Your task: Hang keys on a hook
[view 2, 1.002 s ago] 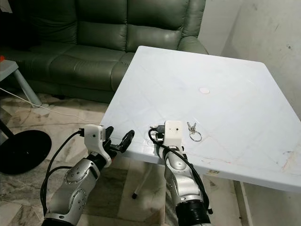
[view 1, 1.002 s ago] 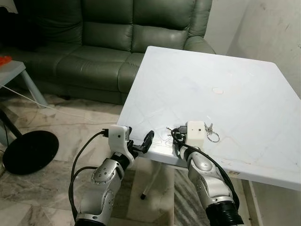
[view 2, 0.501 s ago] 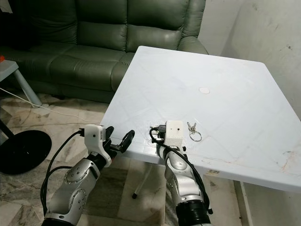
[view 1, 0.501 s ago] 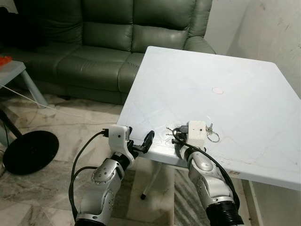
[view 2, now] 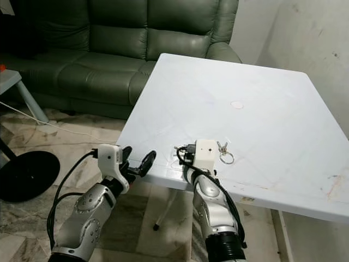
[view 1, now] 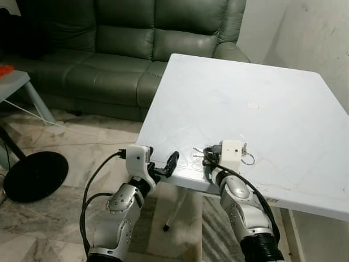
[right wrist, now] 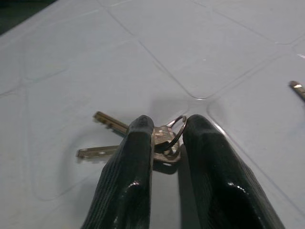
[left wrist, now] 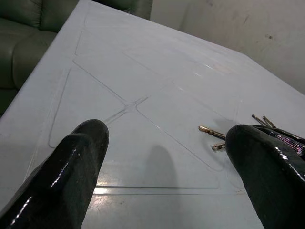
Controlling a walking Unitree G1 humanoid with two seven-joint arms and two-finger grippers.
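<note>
Jaws spread wide, the left gripper hangs over the near edge of the white table, a little above the tabletop. To its right, the right gripper rests on the table with its jaws pinched narrow around the ring of a bunch of keys, which lies flat on the tabletop near the front edge.

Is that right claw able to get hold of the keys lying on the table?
Probably yes. The right claw is already down on the white table, its fingers closing on the ring of the keys, with nothing between them.
</note>
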